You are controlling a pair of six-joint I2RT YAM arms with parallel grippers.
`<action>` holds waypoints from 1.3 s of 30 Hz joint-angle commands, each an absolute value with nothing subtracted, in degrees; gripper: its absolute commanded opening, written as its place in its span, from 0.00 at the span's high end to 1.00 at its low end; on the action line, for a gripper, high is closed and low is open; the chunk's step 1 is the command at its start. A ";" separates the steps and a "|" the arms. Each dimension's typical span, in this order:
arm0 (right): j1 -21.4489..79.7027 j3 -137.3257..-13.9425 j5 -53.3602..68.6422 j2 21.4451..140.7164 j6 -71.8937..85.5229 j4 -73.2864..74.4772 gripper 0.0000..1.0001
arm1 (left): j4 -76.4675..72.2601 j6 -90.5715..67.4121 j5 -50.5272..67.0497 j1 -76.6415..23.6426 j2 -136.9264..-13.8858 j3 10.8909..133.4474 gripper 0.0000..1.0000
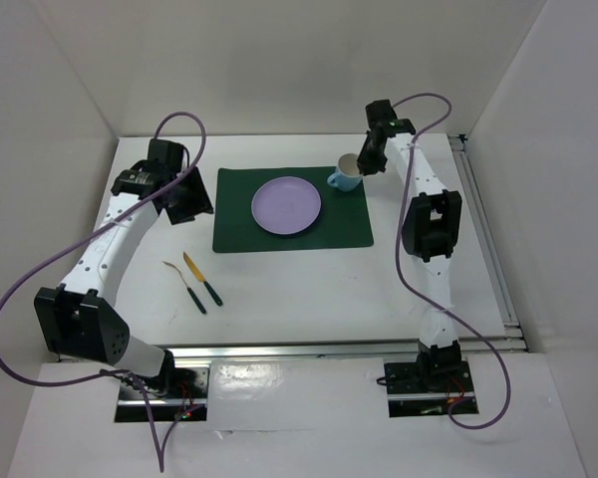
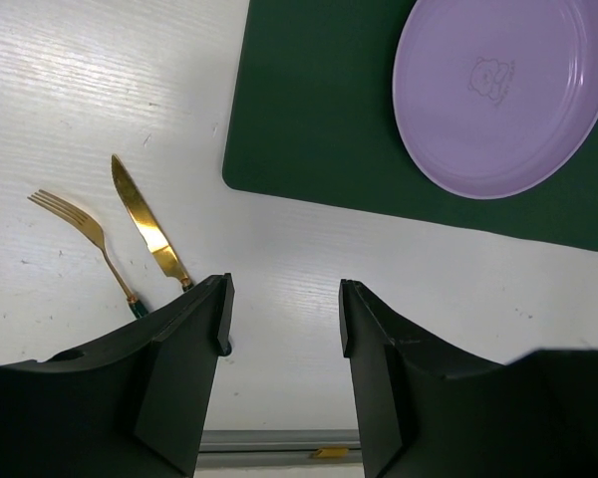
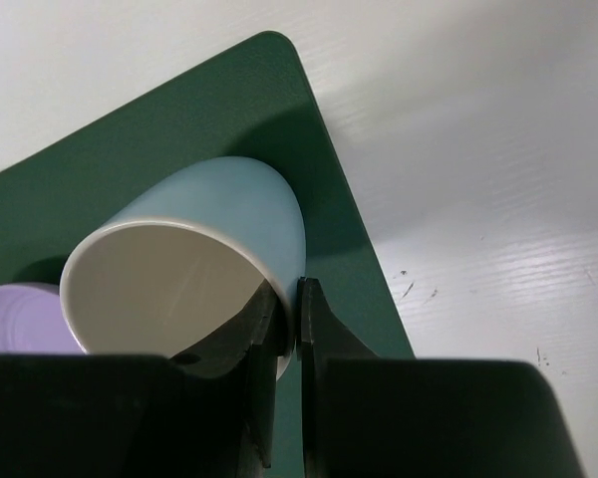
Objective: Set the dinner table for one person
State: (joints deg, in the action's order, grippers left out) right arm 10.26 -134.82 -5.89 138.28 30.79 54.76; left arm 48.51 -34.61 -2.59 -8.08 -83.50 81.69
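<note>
Above and behind my arms, the overhead camera is showing the white desk (image 1: 309, 299) carrying a dark green placemat (image 1: 344, 227) near its middle, with a lilac plate (image 1: 286, 205) lying on the mat. My right claw (image 1: 361, 167) is hovering over the mat's far right corner, gripping a pale blue mug (image 1: 345, 179) by its rim. My left claw (image 1: 191, 204) is hanging just beside the mat's left edge, holding nothing. A gold fork (image 1: 184, 287) and a gold knife (image 1: 203, 279) are lying side by side on bare desk, nearer my bases and left of the mat

Down my left wrist, my left claw (image 2: 284, 299) is standing spread, with only bare desk (image 2: 279, 249) showing between its fingers (image 2: 194, 349). The fork (image 2: 85, 234) is lying left of the knife (image 2: 145, 224), and their handle ends are disappearing behind my left finger. The placemat (image 2: 319, 119) and plate (image 2: 503, 90) are lying beyond

Down my right wrist, my right claw (image 3: 294, 319) is pinching the mug (image 3: 229, 214) by its wall, one finger inside the cream interior and the other pressing the blue outside. The mug is sitting over the placemat (image 3: 179, 139) near its rounded corner, and I cannot tell whether its base is touching the mat. A sliver of plate (image 3: 20, 319) is showing at the left, and bare desk (image 3: 478, 149) is stretching away to the right
</note>
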 commanded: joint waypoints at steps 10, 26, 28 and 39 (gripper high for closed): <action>11.60 -139.04 -2.56 139.31 32.34 47.56 0.46 | 48.87 -34.10 -1.23 -8.09 -82.79 78.40 0.36; 11.60 -133.61 -2.89 118.23 27.95 44.30 0.00 | 51.86 -43.23 -8.00 -8.09 -84.02 72.08 0.41; 11.60 -127.57 -3.60 112.19 26.02 43.60 0.00 | 51.86 -46.05 -8.53 -6.43 -82.45 68.32 0.42; 17.74 -98.73 2.20 94.32 24.17 39.64 0.01 | 44.74 -54.57 -3.43 -2.55 -80.77 52.31 0.44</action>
State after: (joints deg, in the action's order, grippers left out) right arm 14.96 -105.25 0.08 94.06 25.54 41.10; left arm 47.81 -50.70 -4.99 -2.48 -82.70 54.11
